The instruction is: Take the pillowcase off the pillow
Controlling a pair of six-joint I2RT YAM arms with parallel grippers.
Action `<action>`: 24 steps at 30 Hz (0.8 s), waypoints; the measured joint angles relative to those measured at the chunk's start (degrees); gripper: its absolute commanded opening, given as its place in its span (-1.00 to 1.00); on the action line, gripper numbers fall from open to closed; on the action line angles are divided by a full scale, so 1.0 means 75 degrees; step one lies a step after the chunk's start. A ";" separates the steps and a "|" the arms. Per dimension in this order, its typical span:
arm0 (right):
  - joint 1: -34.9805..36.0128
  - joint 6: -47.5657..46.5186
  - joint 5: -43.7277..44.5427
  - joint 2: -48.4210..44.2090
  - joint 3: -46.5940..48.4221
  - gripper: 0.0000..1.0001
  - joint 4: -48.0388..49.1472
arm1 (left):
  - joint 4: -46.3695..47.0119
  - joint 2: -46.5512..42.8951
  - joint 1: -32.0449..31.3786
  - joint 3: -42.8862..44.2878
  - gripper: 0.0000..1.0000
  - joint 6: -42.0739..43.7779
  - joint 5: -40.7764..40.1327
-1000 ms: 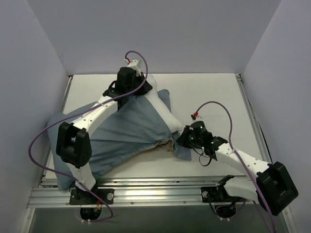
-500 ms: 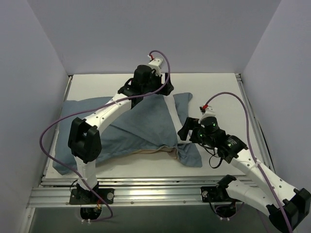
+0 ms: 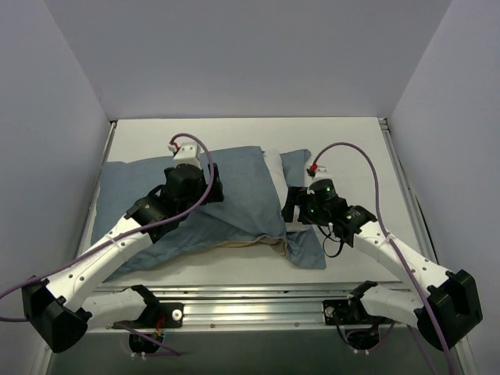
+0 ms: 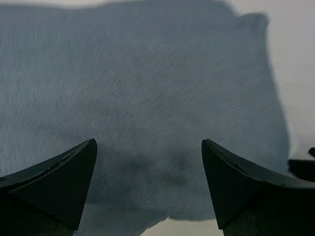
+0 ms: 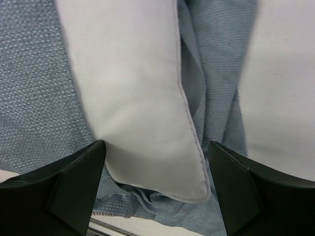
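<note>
The pillowcase [image 3: 234, 215] lies spread over the left and middle of the table, dull grey-blue side out, with a tan edge at its near hem. A white corner of the pillow [image 3: 273, 167] sticks out of it at the right. My left gripper [image 3: 216, 183] hovers open above the cloth. In the left wrist view the pillowcase [image 4: 147, 83] fills the picture and nothing is between the left gripper [image 4: 148, 141] fingers. My right gripper [image 3: 289, 205] is open too. In the right wrist view the pillow [image 5: 133, 88] corner sits between the right gripper [image 5: 157, 143] fingers, with the pillowcase [image 5: 29, 73] bunched around it.
The white table [image 3: 351, 148] is boxed in by pale walls on the left, back and right. An aluminium rail [image 3: 250, 301] with both arm bases runs along the near edge. Purple cables loop over each arm.
Both grippers have opened and let go. The left arm has drawn back from the far edge toward the near left. The cloth has dropped flat. The right gripper has risen a little above the pillow corner.
</note>
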 measured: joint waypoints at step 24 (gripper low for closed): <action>0.1396 0.0271 -0.1967 0.0140 -0.1209 -1.00 0.2588 | 0.2626 0.2177 0.1329 -0.0233 0.91 0.0055 0.1483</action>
